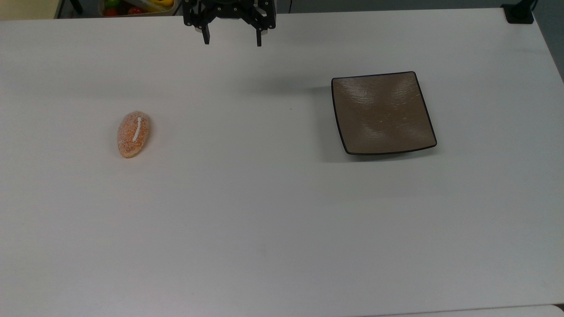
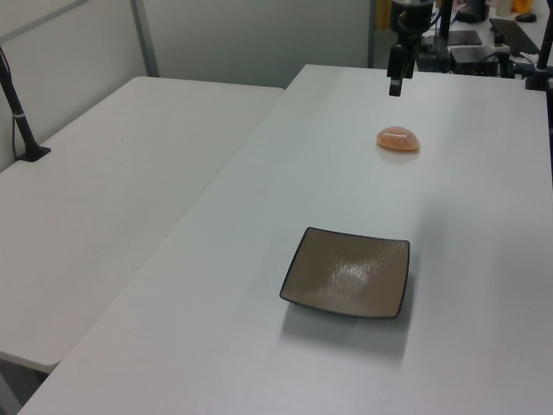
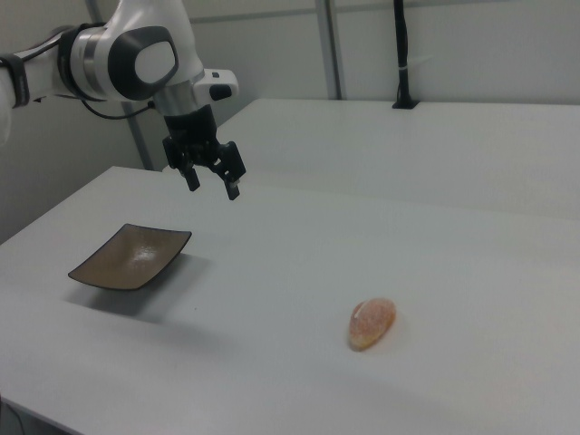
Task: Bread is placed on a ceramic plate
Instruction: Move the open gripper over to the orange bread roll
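One bread (image 1: 133,134) lies on the table (image 1: 264,220), well apart from the plate (image 1: 382,113). Gripper (image 1: 232,40) hangs wide, empty, between them. Looks light, soft; I'd pinch its narrow middle gently.

My arm (image 3: 127,54) is glossy white with rounded grey joint caps and a thin black cable near its elbow. Its gripper (image 3: 212,179) is black, ending in two slim fingers (image 1: 205,35).

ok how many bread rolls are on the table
1. The bread lies toward the top view's left on the table, well apart from the ceramic plate. Nothing in view could hide another.
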Controlling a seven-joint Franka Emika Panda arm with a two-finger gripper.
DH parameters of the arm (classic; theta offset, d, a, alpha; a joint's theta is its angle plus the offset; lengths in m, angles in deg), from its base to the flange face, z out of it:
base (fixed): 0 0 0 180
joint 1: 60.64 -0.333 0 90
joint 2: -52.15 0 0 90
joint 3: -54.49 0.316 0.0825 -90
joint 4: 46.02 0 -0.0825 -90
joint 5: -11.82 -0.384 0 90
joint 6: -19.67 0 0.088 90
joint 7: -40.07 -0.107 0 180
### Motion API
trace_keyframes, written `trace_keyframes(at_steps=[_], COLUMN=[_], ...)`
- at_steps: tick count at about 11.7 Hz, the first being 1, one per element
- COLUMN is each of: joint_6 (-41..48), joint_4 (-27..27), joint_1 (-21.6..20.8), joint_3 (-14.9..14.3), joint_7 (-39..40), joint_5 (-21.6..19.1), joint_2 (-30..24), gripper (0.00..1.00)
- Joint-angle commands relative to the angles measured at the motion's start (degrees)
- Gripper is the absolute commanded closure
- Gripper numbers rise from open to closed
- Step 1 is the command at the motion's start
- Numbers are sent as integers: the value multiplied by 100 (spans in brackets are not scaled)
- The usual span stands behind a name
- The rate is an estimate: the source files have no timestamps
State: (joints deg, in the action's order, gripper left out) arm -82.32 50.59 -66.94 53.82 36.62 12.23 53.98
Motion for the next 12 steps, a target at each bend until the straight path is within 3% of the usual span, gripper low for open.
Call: trace_keyframes(at_steps=[1, 12], joint_6=[-49, 21], joint_4=[50, 85], joint_1=[-100, 312], joint_3=[-82, -126], joint_7=[-6, 177], joint_5=[-112, 151], joint_2=[-25, -16], gripper=[0, 0])
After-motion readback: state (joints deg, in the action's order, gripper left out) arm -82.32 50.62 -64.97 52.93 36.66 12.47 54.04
